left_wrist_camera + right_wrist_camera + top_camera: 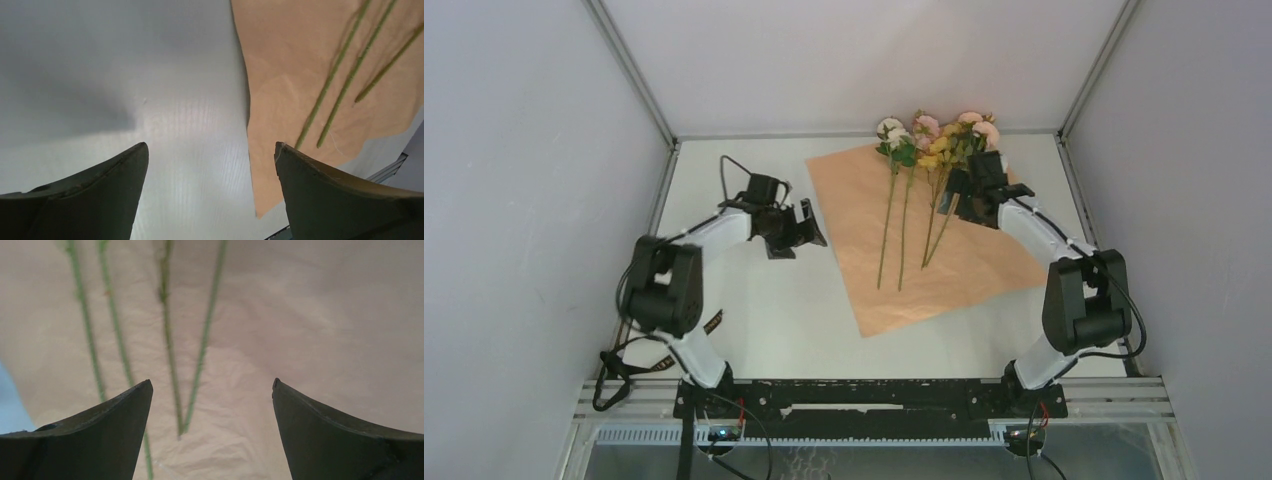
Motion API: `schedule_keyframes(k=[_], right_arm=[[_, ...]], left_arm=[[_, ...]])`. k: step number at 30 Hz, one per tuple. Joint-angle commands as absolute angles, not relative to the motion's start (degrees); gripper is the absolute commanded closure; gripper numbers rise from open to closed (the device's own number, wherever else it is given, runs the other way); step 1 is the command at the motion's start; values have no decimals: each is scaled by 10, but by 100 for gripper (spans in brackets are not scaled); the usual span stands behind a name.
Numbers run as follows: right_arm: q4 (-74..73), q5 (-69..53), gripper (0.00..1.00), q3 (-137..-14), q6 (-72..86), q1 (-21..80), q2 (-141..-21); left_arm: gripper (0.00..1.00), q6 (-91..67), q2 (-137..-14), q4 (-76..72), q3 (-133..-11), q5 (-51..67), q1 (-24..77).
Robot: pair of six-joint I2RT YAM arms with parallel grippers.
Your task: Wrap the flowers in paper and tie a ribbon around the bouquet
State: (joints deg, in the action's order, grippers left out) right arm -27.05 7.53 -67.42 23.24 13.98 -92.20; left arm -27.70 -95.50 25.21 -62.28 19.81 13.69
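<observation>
The paper lies flat on the table, tan-orange face up. The flowers rest on it, blooms at its far edge and thin green stalks running toward me. My right gripper hovers open over the right-hand stalks, holding nothing; crinkled paper shows between its fingers. My left gripper is open above bare table just left of the paper's edge, with stalk ends ahead to its right. A narrow dark strip, seemingly the ribbon, lies by the left arm's base.
White walls and metal frame posts close in the table on three sides. A black rail with cables runs along the near edge. White tabletop lies between the left arm and the paper.
</observation>
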Motion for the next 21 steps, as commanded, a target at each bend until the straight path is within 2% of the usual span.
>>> schedule_keyframes(k=[1, 6, 11, 17, 21], right_arm=[[-285, 54, 2, -664, 204, 62, -947], [-275, -22, 4, -664, 195, 6, -989], [-268, -76, 4, -664, 190, -25, -1021], [-244, -135, 5, -664, 203, -43, -1027], [-226, -158, 5, -666, 214, -46, -1035]], left_arm=[[0, -368, -1052, 190, -673, 201, 179], [1, -406, -1124, 150, -713, 218, 201], [12, -435, -1162, 132, -736, 262, 215], [36, -470, -1148, 105, -730, 293, 214], [67, -492, -1135, 70, -714, 312, 215]])
